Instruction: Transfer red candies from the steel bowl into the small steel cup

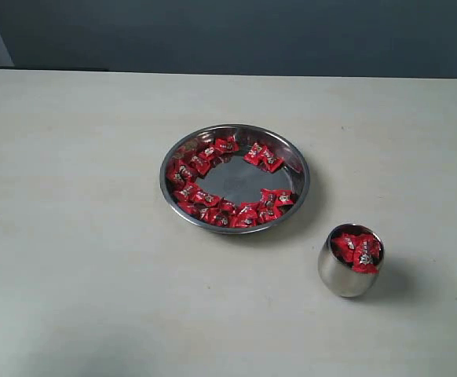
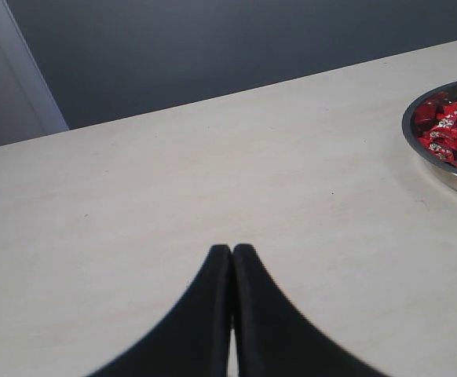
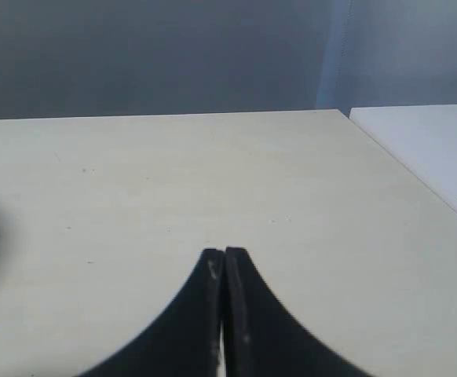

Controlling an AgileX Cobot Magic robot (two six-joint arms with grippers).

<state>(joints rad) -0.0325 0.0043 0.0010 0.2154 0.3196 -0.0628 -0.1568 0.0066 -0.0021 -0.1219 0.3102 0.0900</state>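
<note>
The steel bowl (image 1: 301, 169) sits mid-table with many red candies (image 1: 201, 196) ringed along its rim, its flat middle bare. To its front right stands the small steel cup (image 1: 337, 273), filled near the brim with red candies (image 1: 360, 251). Neither arm shows in the exterior view. In the left wrist view my left gripper (image 2: 232, 248) is shut with nothing in it, over bare table, the steel bowl (image 2: 436, 167) and some red candies (image 2: 447, 126) at that picture's edge. My right gripper (image 3: 224, 251) is shut and empty too; bowl and cup are out of its view.
The pale table (image 1: 71, 236) meets a dark wall at the back. In the right wrist view a table edge (image 3: 401, 169) runs beside a white surface (image 3: 440, 149).
</note>
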